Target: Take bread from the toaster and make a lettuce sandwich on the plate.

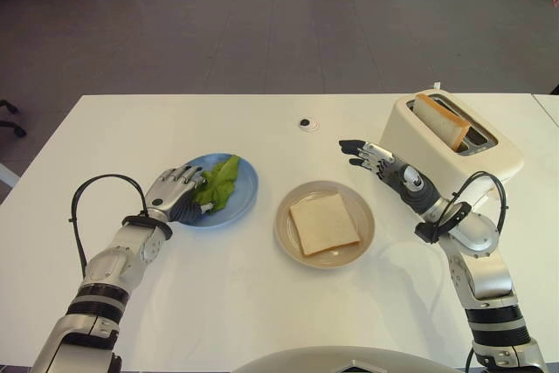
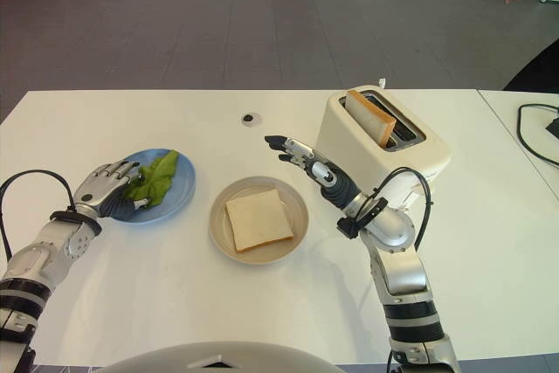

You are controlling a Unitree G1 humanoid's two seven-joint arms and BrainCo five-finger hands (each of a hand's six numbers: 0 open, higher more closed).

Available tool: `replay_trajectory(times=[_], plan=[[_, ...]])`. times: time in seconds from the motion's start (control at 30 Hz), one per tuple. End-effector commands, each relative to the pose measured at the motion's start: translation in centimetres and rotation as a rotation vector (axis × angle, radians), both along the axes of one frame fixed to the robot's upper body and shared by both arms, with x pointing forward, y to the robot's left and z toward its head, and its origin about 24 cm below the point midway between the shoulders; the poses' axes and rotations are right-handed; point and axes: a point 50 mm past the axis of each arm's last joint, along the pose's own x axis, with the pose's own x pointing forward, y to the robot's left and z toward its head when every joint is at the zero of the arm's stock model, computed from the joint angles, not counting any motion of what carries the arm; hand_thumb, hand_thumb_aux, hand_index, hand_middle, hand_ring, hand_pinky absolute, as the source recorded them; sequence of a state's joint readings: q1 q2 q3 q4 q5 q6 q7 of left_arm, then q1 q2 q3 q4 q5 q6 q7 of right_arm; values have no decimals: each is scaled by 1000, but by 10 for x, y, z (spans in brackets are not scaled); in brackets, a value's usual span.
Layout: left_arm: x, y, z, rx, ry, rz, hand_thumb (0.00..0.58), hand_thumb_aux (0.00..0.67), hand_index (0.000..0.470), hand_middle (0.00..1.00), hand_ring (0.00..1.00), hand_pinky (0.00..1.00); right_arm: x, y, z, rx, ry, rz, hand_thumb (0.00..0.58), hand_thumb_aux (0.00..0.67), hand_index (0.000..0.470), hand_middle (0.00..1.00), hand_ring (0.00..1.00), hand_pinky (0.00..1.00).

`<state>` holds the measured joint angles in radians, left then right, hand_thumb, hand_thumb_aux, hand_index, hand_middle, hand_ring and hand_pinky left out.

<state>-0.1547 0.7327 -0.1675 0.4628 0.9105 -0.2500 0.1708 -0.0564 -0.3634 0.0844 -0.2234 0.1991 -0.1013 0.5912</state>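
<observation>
A white toaster point(image 1: 454, 141) stands at the right of the table with one slice of bread point(image 1: 439, 120) sticking up from a slot. A beige plate point(image 1: 293, 207) in the middle holds a single bread slice point(image 1: 323, 224) lying flat. At the left a blue plate point(image 1: 244, 188) carries a green lettuce leaf point(image 1: 222, 179). My left hand point(image 1: 175, 191) rests on the blue plate's near-left rim with fingers curled at the lettuce's edge. My right hand point(image 1: 377, 162) hovers open between the beige plate and the toaster, fingers stretched out to the left.
A small round black-and-white fitting point(image 1: 306, 123) sits in the tabletop behind the plates. Black cables loop from both wrists. The white table point(image 1: 262, 303) has bare room at the front. A second table edge point(image 1: 548, 107) adjoins at the far right.
</observation>
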Motion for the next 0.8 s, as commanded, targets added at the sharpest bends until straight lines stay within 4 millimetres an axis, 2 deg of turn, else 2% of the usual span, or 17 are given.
replay_trajectory(times=[0.03,0.07,0.3,0.37,0.5,0.63,0.73,0.8], plan=[[-5,-2,-9,-54,62,-5,579,646,453,0,0,0,-2,-1,3,11,-8,1,0,0,0,0,0,0],[-5,-3,-8,-63,63,-8,580,670,470,0,0,0,-2,-1,3,12,-10,1,0,0,0,0,0,0],[-7,-5,9,-81,-6,-31,580,670,470,0,0,0,-1,-2,5,18,-21,-8,0,0,0,0,0,0],[-7,-7,21,-82,-56,-37,580,670,470,0,0,0,-1,-1,6,20,-24,-9,0,0,0,0,0,0],[-8,-17,61,-108,-252,-67,580,670,470,0,0,0,0,-3,6,24,-28,-18,0,0,0,0,0,0],[-20,-44,93,-246,-367,-159,580,670,470,0,0,0,0,-6,8,34,-34,-32,0,0,0,0,0,0],[-28,-72,95,-363,-328,-255,580,670,470,0,0,0,1,-9,8,41,-34,-46,0,0,0,0,0,0],[-31,-87,89,-386,-263,-299,580,670,470,0,0,0,1,-10,8,44,-33,-50,0,0,0,0,0,0]])
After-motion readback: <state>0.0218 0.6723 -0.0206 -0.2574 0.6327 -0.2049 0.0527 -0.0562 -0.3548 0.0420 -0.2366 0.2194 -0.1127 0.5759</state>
